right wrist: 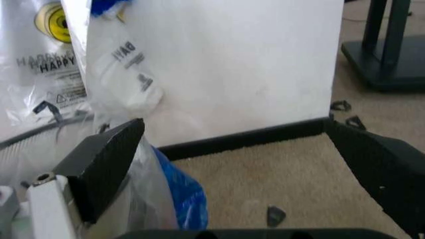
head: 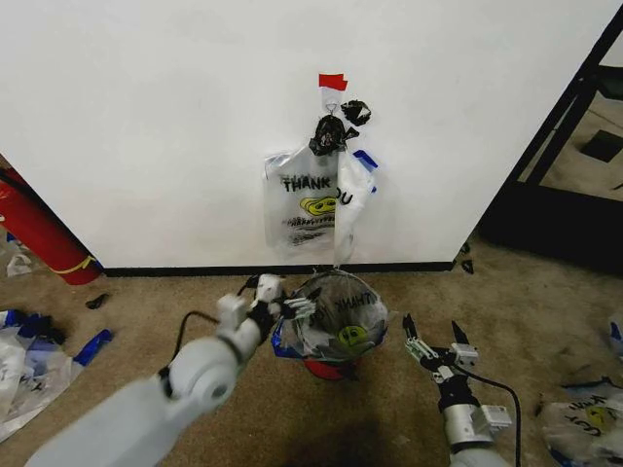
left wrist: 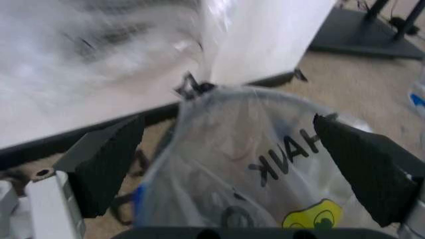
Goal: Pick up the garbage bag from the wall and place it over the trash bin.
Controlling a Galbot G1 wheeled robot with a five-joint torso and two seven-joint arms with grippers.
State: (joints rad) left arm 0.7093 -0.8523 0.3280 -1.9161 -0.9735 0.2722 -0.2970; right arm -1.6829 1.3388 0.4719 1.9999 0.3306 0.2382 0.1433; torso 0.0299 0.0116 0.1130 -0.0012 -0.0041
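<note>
A see-through garbage bag with "THANK YOU" lettering and a yellow smiley sits draped over the trash bin, whose red base shows below it. My left gripper is at the bin's left rim, open. In the left wrist view the garbage bag lies between the spread fingers of the left gripper. Two more such bags hang on the white wall under a red tape patch; one reaches down to the bin. My right gripper hovers open to the bin's right, holding nothing.
Black knotted lumps hang at the hook. A red cylinder leans at the left wall. Loose bags lie on the carpet at the left and right. A black stand is at the right.
</note>
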